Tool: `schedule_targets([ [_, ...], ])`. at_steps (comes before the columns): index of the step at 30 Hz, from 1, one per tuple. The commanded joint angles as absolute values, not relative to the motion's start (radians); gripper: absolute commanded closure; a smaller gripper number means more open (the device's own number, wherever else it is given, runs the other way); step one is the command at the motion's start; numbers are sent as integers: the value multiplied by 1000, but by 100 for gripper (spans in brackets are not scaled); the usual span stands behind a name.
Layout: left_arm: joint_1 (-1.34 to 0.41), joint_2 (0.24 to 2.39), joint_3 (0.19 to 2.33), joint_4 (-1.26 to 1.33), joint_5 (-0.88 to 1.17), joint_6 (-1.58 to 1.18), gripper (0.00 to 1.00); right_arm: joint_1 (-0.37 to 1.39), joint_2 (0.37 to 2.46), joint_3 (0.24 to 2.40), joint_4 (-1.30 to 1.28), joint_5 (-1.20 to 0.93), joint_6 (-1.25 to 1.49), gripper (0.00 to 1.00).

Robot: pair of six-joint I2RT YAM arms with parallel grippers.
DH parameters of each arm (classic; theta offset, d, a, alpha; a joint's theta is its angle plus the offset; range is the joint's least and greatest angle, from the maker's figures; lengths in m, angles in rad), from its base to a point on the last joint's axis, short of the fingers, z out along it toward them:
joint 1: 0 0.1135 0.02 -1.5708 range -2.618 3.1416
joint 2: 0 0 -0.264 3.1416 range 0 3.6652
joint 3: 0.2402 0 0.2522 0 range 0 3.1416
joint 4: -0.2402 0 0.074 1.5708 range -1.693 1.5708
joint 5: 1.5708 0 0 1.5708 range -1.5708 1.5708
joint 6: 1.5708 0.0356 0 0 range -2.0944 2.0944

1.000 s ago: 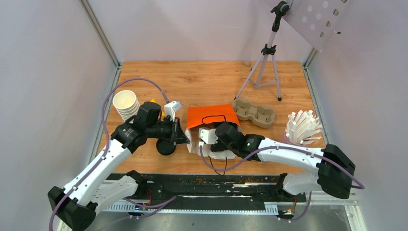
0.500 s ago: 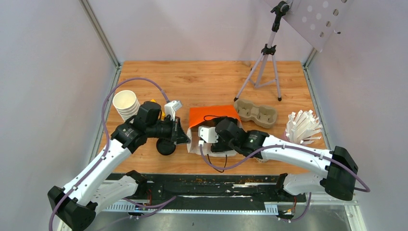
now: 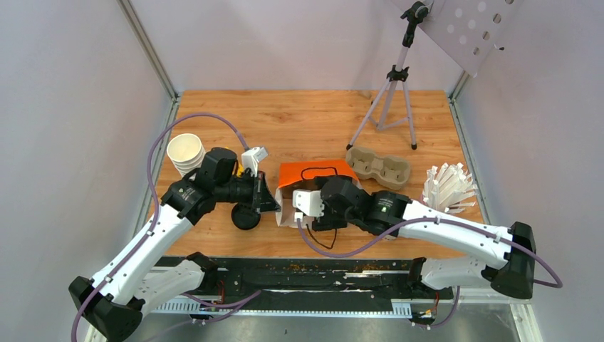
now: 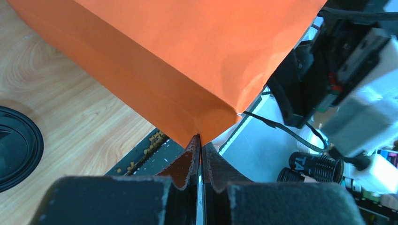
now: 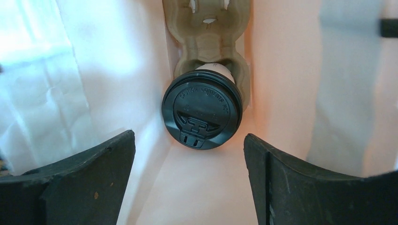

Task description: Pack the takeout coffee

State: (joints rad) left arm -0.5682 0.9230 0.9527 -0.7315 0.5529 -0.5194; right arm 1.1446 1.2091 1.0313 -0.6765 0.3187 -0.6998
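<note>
Inside, 1 white cup (image 5: 213, 69) (black embossed lid (image 5: 202, 109)) in pulp carrier (image 5: 220, 40)

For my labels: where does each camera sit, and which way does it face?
Top: above and behind, looking down at the table; both arms show.
Left wrist: looks along the shut left gripper, pinching the bag's corner.
Right wrist: past the open right gripper into the bag, at a lidded cup in a carrier.
Shared: top and left wrist show the loose lid.
</note>
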Motion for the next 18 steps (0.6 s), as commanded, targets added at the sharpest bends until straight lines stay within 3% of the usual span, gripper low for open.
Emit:
schedule_targets([
  [1, -569, 920, 1007, -753, 577, -552, 92, 1157, 1158, 1116, -763, 247, -644, 16],
  [6, -568, 946, 1051, -812, 573, -564, 91, 1157, 1124, 1160, -785, 126, -588, 20],
  [12, -569, 957, 1045, -808, 557, -567, 92, 1157, 1075, 1232, -810, 40, -492, 16],
  [18, -569, 973, 1054, -800, 543, -573, 92, 1157, 1016, 1309, -802, 141, -318, 13],
])
